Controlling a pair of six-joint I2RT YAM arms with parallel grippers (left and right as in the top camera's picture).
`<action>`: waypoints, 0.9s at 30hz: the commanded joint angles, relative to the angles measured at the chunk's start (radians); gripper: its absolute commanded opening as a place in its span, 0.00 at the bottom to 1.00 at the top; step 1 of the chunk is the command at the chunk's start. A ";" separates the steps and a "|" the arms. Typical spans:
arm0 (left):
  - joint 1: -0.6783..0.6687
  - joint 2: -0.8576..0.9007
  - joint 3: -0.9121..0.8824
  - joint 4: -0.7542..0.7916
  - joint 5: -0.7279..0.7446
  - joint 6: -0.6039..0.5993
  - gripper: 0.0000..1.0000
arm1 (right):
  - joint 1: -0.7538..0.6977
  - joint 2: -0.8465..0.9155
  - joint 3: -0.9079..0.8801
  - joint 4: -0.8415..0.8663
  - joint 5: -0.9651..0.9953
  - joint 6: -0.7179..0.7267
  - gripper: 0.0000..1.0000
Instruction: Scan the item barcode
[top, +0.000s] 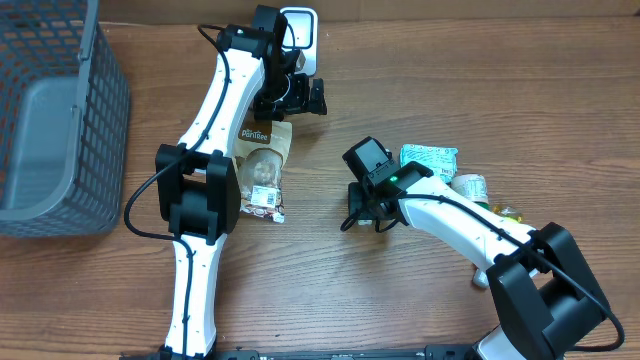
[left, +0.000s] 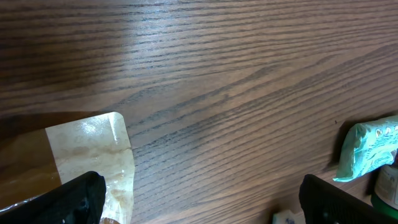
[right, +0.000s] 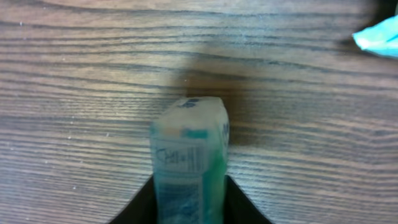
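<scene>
L arm runs from the near table edge up the left-centre, elbow bent. The left gripper (top: 298, 98) sits at the far side, just past the top of a brown pouch (top: 262, 165) and near a white box-like device (top: 300, 28). Its jaws are spread wide w/ nothing btwn them, only the bare wood table (left: 236, 81) below. R arm comes in from the near-right corner, forearm reaching left toward table centre. The right gripper (right: 189, 190) hangs over the wood, clenched on a small teal-and-white pack (right: 189, 149). The pack sits btwn the two dark fingers (right: 140, 208), right of table centre and left of a teal packet (top: 430, 158) and a small bottle (top: 470, 185). From overhead the pack is mostly hidden under the R wrist & camera housing, just one end peeking out, so the wrist view shows it better. Its near end is cut off at the frame bottom. Print on the upper face is blurred, can't tell if a barcode is there. Can't tell if it touches the table either. Its long axis runs along the fingers, free end pointing straight out ahead of the gripper, printed face up toward the wrist cam. A grey mesh basket (top: 105, 110) at far left is cut off by the frame edge.
</scene>
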 joint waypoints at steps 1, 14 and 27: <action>-0.002 -0.047 0.008 0.001 -0.007 0.026 1.00 | 0.003 0.004 0.029 0.003 0.020 0.005 0.35; -0.002 -0.047 0.008 0.001 -0.007 0.026 1.00 | 0.003 0.002 0.037 -0.002 0.017 0.005 0.78; -0.002 -0.047 0.008 0.001 -0.007 0.026 1.00 | -0.060 -0.047 0.313 -0.244 0.071 0.009 0.82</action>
